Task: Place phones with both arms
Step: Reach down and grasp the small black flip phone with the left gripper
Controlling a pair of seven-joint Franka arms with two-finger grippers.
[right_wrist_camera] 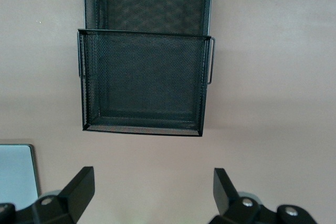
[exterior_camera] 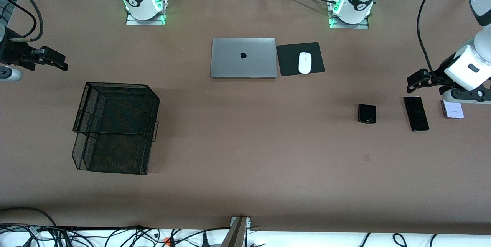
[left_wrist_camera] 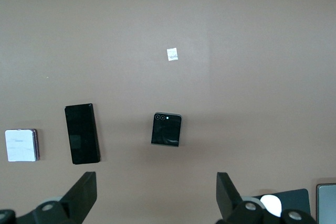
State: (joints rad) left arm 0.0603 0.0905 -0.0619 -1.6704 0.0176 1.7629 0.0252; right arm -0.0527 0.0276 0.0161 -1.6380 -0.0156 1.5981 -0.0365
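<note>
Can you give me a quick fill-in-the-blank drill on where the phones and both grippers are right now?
1. The white computer mouse rests on a black ____.
2. The long slim black slab phone lies between the squarish black flip phone and the ____ flip phone.
3. The right gripper hangs open toward the end with the black wire-mesh ____.
4. The left gripper holds ____.

Missing words: mouse pad; lilac-white; basket; nothing

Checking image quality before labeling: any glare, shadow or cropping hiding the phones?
Front view: even light, soft shadows; the left hand and its wrist overlap the lilac-white flip phone. Left wrist view: black flip phone and black slab phone sharp, no glare. Right wrist view: only the mesh tray, no phones.
</note>
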